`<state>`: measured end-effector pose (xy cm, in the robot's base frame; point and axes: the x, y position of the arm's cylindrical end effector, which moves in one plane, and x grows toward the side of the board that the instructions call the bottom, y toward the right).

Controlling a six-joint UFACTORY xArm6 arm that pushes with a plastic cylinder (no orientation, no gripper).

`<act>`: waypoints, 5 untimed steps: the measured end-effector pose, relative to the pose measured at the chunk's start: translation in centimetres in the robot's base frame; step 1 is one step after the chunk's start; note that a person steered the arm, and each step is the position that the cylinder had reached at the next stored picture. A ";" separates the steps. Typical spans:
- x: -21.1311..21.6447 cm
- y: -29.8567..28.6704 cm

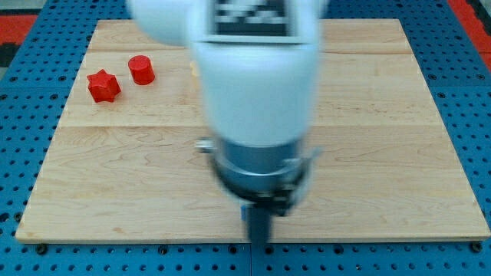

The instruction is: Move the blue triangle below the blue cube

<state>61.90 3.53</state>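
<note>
The white arm body [257, 84] fills the middle of the view and hides much of the wooden board [383, 153]. Below its dark collar the rod points down, and my tip [259, 241] is near the board's bottom edge, a little right of centre. No blue triangle or blue cube shows clearly. A small bluish sliver [246, 215] sits right beside the rod, but I cannot tell what it is. No block is seen touching the tip.
A red star block [103, 86] and a red cylinder [141, 70] stand close together at the view's top left. A pale yellowish bit [193, 70] peeks out at the arm's left edge. Blue pegboard [23, 115] surrounds the board.
</note>
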 end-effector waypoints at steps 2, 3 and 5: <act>-0.3 3.4; -0.3 1.7; -2.5 -3.0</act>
<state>59.42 0.55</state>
